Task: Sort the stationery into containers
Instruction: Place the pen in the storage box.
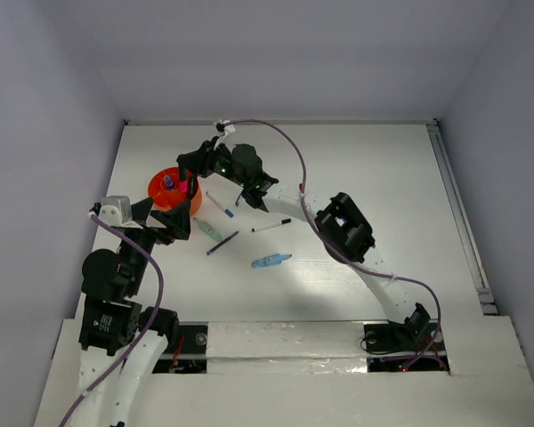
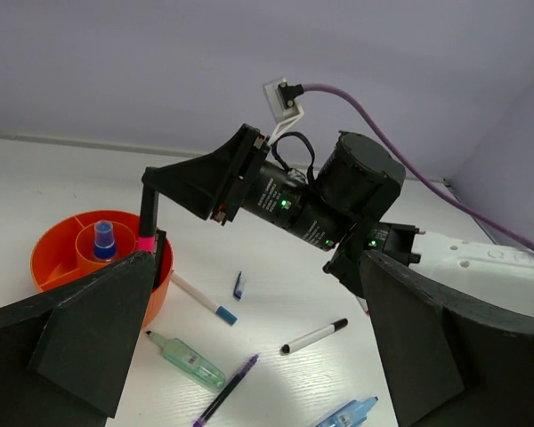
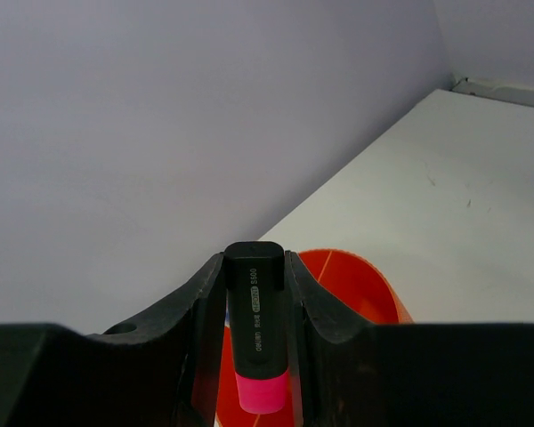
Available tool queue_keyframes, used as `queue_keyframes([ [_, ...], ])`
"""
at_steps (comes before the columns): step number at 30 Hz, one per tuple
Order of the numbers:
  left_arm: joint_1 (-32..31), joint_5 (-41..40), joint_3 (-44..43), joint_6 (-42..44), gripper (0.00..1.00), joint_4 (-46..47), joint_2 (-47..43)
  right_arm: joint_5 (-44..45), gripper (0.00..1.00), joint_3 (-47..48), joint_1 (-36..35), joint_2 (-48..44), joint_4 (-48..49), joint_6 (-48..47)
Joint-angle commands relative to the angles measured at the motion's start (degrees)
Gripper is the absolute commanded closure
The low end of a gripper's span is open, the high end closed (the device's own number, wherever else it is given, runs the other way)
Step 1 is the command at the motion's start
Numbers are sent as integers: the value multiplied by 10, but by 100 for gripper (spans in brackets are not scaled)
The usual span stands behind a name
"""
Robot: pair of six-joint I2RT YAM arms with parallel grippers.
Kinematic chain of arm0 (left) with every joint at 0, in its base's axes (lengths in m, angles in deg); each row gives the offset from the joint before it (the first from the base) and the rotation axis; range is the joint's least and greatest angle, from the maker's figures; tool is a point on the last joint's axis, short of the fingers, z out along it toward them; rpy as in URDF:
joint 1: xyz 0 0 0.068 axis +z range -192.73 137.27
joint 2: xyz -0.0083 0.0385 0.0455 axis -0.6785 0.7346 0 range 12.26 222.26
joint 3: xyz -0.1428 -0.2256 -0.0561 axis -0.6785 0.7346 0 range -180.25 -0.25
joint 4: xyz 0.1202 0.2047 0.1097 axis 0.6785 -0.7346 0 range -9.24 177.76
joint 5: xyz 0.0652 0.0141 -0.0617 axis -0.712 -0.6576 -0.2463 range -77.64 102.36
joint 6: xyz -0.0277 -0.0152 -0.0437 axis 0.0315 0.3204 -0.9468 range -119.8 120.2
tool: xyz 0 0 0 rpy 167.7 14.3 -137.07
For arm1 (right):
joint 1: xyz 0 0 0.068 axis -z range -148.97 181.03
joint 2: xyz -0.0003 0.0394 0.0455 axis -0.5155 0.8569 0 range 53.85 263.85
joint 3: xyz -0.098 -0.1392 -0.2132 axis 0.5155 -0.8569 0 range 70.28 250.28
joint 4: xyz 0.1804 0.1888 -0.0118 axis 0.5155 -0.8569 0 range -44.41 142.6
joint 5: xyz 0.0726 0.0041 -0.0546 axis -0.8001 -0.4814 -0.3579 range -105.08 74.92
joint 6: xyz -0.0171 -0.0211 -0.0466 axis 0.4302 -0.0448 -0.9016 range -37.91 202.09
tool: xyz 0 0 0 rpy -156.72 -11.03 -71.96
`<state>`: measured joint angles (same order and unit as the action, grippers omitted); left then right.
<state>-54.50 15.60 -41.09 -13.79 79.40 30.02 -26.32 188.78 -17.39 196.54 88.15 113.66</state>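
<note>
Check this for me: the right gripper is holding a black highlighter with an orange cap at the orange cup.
One thing is wrong: the cap is pink, not orange. The right wrist view shows the right gripper shut on the black highlighter, pink cap showing, at the orange cup.

One orange cup (image 2: 60,249) is seen, with one blue-capped bottle (image 2: 104,240) counted inside it. One black highlighter (image 3: 256,302) with a pink end is counted. Two white pens are found: a blue-tipped pen (image 1: 218,203) and a black-tipped pen (image 1: 271,225). One purple pen (image 1: 222,243), one green marker (image 1: 208,231), one blue marker (image 1: 271,261) and one small blue piece (image 1: 229,213) are counted
</note>
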Motion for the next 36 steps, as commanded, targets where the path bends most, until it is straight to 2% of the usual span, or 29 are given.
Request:
queue_keyframes([
  [1, 3, 6, 1, -2, 1, 33, -5, -1, 84, -27, -4, -4, 58, -1],
  [5, 9, 6, 1, -2, 1, 34, -6, 2, 83, -48, -4, -15, 64, -5],
  [8, 9, 7, 1, -2, 1, 34, -6, -2, 78, -54, -4, -20, 62, -6],
  [11, 9, 7, 1, -2, 1, 34, -5, -7, 66, -57, -4, -25, 63, -7],
  [12, 9, 7, 1, -2, 1, 34, -4, -9, 58, -57, -4, -27, 62, -9],
  [14, 14, 6, 1, -2, 1, 34, -4, -16, 53, -53, -4, -36, 50, -12],
  [15, 14, 6, 1, -2, 1, 34, -3, -18, 46, -54, -4, -40, 45, -18],
  [17, 14, 5, 1, -2, 1, 34, -2, -24, 44, -51, -4, -51, 22, -24],
  [18, 14, 4, 1, -2, 1, 34, -2, -25, 38, -49, -4, -61, 12, -32],
  [20, 19, 2, 1, -2, 1, 32, -1, -34, 37, -46, -4, -71, -24, -42],
  [26, 19, -10, 1, 0, 1, 29, -4, -34, 39, -173, -4, -173, -50, -77],
  [28, 19, -12, 1, 0, 1, 27, -3, -27, 47, -212, -4, -215, -83, -97],
  [30, 19, -11, 1, 0, 1, 26, -2, -15, 60, -264, -4, -238, -121, -111],
  [33, 19, -10, 1, 0, 1, 26, 1, -9, 74, -311, 9, -273, -181, -124],
  [36, 19, -7, 1, 0, 1, 26, 3, -4, 77, -297, 14, -274, -291, -156],
])
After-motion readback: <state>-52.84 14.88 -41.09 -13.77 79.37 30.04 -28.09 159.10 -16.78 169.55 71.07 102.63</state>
